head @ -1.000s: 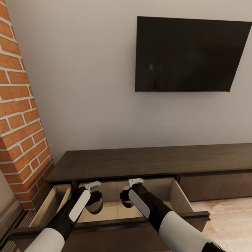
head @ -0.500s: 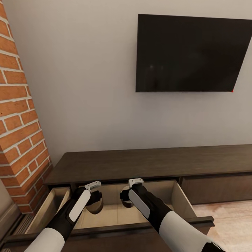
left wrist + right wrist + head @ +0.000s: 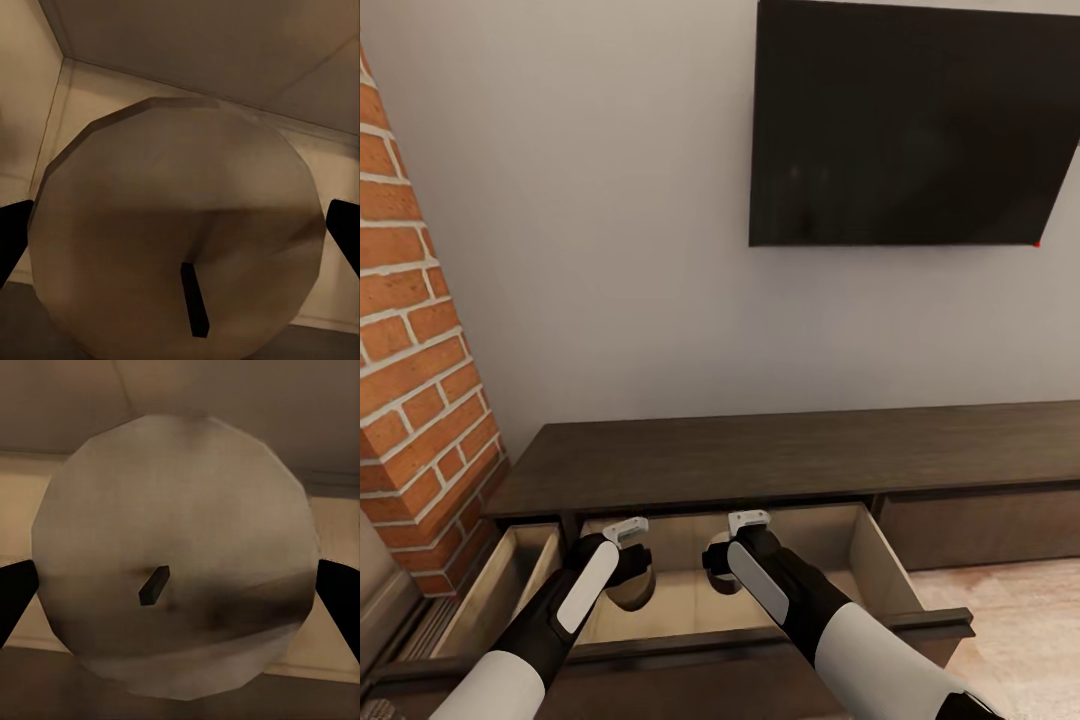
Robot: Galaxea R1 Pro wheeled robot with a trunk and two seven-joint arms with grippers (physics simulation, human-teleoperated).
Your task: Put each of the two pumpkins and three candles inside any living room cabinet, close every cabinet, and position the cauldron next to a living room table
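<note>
1. Flat black wall-mounted television screen (image 3: 910,120), on the pale grey wall above the cabinet.
2. Long, low dark-brown wooden cabinet (image 3: 780,460), against that wall. We count two light-lined drawers pulled out towards us: a wide drawer (image 3: 872,560) in front of the arms and a narrower drawer (image 3: 500,585) next to the brick column.
3. Red brick column (image 3: 410,350), just beside the cabinet's left end.
4. Light wooden floor (image 3: 1020,620), at the right of the cabinet.
5. Left gripper (image 3: 630,575), reaching down inside the wide drawer. Its jaws stand wide, one black fingertip (image 3: 11,240) at each side of a round pale beige candle with a short dark wick (image 3: 180,217), which we see end-on. The tips sit against its edge, gripping it.
6. Right gripper (image 3: 718,565), just beside the left one in the same drawer. Its jaws stand equally wide, its fingertips (image 3: 341,592) pressed to the sides of a second round pale candle with a dark wick (image 3: 176,547).

Change from a second ago: the whole head view has shifted, with the television higher and larger in frame, so the camera has moved. Both arms and their candles keep their places in the drawer.
</note>
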